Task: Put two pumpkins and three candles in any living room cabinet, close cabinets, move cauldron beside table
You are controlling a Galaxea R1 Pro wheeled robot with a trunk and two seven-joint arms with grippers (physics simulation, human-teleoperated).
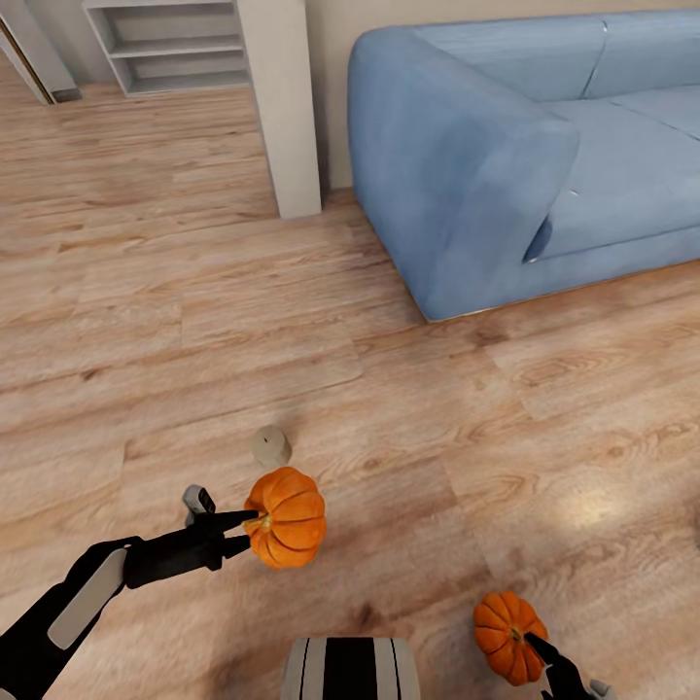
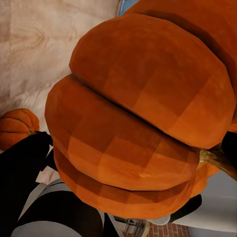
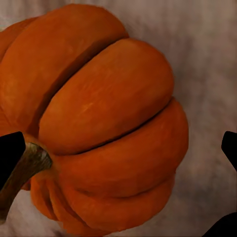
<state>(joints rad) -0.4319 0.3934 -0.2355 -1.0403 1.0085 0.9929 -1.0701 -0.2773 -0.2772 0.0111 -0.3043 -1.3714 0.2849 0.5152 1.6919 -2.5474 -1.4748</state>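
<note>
Ribbed orange pumpkins (image 1: 288, 520) (image 1: 507, 637) clamped in both hands (image 1: 236, 533) (image 1: 546, 653).

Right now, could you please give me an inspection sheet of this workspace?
Surface: wooden floor.
Job's things: one pumpkin at the left pincer; second pumpkin at the right pincer; one candle upright on the floor beyond the left pumpkin.
Clutter: nothing seen.
Grippers: left pincer closed on its pumpkin; right pincer at its pumpkin's stem, grip unclear.
Cables: nothing seen.
Surroundings: blue sofa, white pillar, grey shelving.
</note>
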